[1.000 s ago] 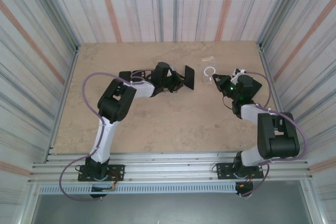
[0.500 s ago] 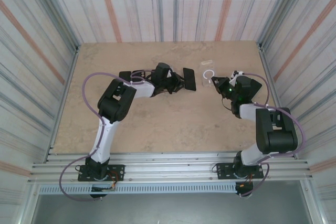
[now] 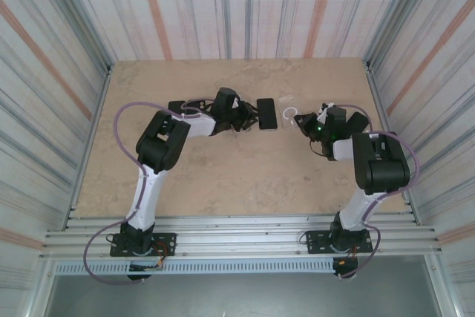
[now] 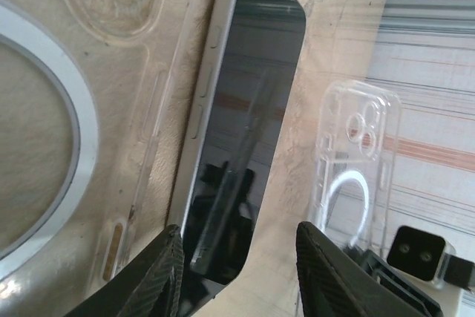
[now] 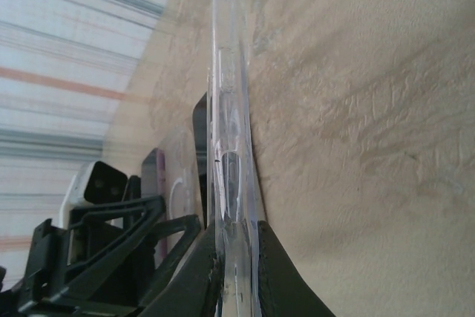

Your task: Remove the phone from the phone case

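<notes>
Phone [image 3: 266, 113] is lying bare at upper centre between parted jaws of left gripper [image 4: 241, 269], likely risking being snagged as they retreat; right gripper [image 5: 236, 257] is clamping case [image 5: 230, 146].

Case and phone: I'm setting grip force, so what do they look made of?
Case: clear glossy plastic, probably; the wall shows through it. Phone: dark glossy face, likely glass; it mirrors that wall's stripes.
</notes>
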Tool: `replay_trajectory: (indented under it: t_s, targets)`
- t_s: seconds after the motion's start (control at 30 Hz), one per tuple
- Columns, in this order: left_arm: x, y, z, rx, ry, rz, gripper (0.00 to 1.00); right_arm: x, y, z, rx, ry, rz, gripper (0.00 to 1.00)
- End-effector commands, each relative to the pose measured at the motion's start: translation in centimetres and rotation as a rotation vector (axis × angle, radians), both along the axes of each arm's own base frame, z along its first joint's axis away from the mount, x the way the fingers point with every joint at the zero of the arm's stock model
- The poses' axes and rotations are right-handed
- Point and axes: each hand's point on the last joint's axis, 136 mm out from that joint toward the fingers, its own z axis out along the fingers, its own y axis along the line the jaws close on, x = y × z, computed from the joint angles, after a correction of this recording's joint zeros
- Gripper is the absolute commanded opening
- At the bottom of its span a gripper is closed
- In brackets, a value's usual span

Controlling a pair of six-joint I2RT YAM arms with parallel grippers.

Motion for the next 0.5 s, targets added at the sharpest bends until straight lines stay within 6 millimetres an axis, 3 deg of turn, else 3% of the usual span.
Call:
replay_trajectory:
  t_s: [0.0, 0.17, 0.37, 0.47]
  targets:
    - [-0.1, 0.1, 2.4, -0.027, -0.042, -0.022, 0.45, 1.1, 0.5, 0.0, -0.019, -0.031, 0.011, 0.0]
    - [-0.2, -0.1, 4.7, -0.048, -0.08, -0.036, 0.49, 1.9, 0.5, -1.4, -0.025, 0.001, -0.002, 0.01]
    - [-0.3, -0.2, 8.0, -0.068, -0.139, -0.055, 0.53, 2.1, 1.0, -2.5, -0.065, 0.032, 0.015, 0.27]
    - [-0.6, -0.2, 9.4, -0.082, -0.162, -0.071, 0.57, 2.2, 0.8, -2.8, -0.098, 0.043, 0.004, 0.3]
